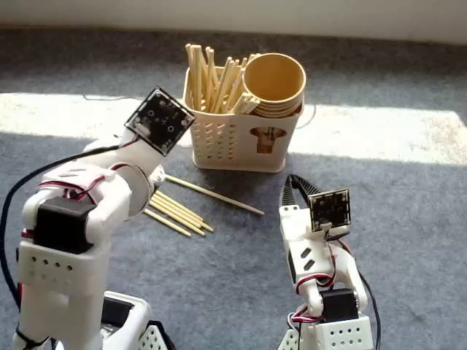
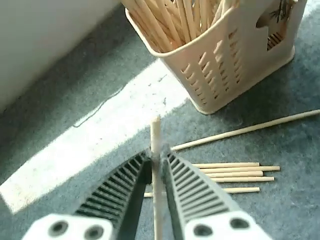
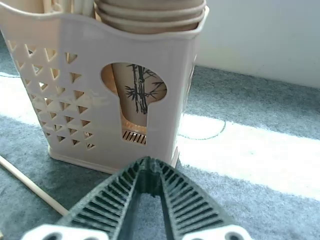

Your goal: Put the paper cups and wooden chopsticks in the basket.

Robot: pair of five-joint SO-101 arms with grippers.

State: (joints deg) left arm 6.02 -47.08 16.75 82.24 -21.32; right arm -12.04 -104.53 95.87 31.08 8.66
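Left gripper (image 2: 156, 157) pinching chopstick (image 2: 155, 131), basket (image 2: 235, 70) near

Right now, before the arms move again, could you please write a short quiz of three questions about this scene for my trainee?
1. True or false: the paper cups stand inside the basket.
2. What does the left hand hold? A) a chopstick B) a cup C) nothing
3. Where do the loose chopsticks lie?
Key: 1 true; 2 A; 3 on the grey carpet, in front of the basket.
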